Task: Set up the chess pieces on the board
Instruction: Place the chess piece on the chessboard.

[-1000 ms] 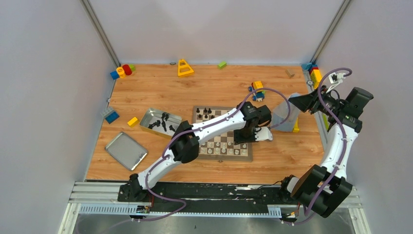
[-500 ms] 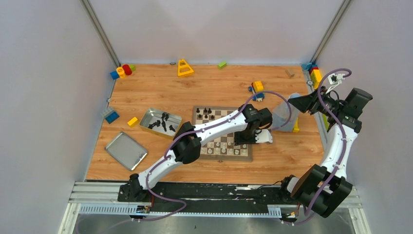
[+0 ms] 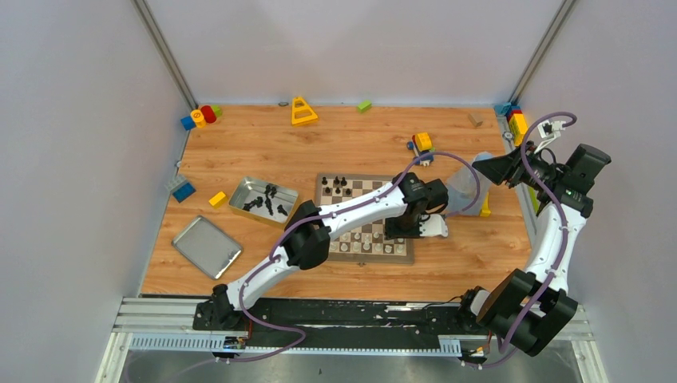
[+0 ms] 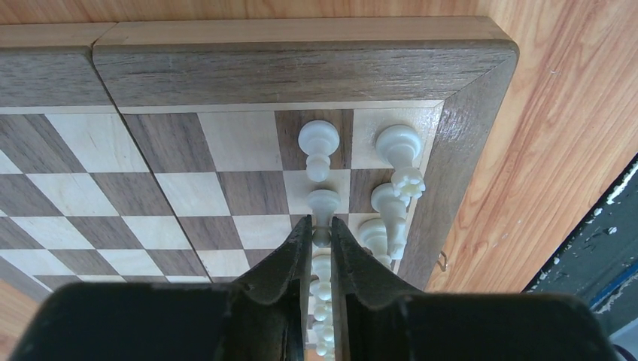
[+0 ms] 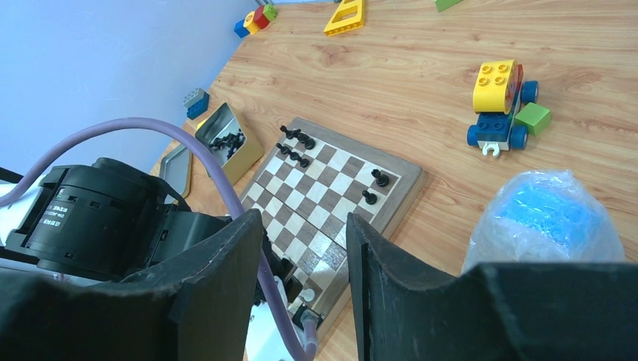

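The board (image 3: 359,257) lies mid-table; its corner fills the left wrist view (image 4: 466,98). My left gripper (image 4: 321,229) is over the board's near right corner (image 3: 409,233), shut on a white pawn (image 4: 323,201) that stands in a column of white pawns behind another pawn (image 4: 318,143). Larger white pieces (image 4: 399,147) line the edge row beside it. A few black pieces (image 3: 339,185) stand at the far left of the board. More black pieces lie in the silver tin (image 3: 262,199). My right gripper (image 3: 481,165) is open and empty, raised over the right side (image 5: 305,233).
The flat tin lid (image 3: 206,247) lies at the near left. A clear plastic bag with something blue (image 3: 463,191) sits right of the board. A toy block car (image 3: 421,148) is behind the board. Loose coloured blocks (image 3: 199,116) line the far edge and the right side.
My left wrist has come down slightly over the board's corner. The right arm has barely moved.
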`<state>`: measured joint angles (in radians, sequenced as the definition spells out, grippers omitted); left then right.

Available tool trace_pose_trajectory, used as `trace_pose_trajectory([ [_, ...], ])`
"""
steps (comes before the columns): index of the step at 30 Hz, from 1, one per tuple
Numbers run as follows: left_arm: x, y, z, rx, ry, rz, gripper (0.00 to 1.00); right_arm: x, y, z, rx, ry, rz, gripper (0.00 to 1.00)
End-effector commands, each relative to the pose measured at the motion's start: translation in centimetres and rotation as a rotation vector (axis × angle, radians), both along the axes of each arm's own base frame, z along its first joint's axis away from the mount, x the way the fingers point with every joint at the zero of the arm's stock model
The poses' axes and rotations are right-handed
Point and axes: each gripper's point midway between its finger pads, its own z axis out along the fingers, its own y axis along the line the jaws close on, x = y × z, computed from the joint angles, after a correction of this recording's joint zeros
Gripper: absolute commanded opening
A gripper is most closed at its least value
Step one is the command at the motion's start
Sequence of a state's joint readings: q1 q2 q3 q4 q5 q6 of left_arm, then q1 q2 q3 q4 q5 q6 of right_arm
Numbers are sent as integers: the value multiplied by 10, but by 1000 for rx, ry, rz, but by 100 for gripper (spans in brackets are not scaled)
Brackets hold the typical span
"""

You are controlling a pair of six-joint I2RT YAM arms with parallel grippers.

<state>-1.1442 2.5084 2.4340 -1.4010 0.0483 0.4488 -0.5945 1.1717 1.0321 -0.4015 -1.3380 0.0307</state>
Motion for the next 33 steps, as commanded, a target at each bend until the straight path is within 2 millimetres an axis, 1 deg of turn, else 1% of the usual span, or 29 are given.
trace_pose_trajectory([
  [1,0,-13,7,-39,-26,-33,23,-2,1,4,-17,-48,31,46],
  [8,-1,-16,11,-57,-31,-29,30,-2,1,4,-15,-47,32,46],
  [13,-1,-16,12,-61,-30,-30,30,-3,1,4,-13,-46,33,46],
  [17,-2,-17,13,-66,-27,-29,27,-3,1,4,-13,-46,33,46],
  [22,-4,-19,15,-80,-14,-29,20,-3,1,3,-11,-45,33,46],
  [27,-6,-19,14,-83,-7,-28,14,-3,1,3,-11,-45,34,46],
  [33,-8,-22,18,-101,6,-26,13,-3,2,3,-9,-44,36,46],
])
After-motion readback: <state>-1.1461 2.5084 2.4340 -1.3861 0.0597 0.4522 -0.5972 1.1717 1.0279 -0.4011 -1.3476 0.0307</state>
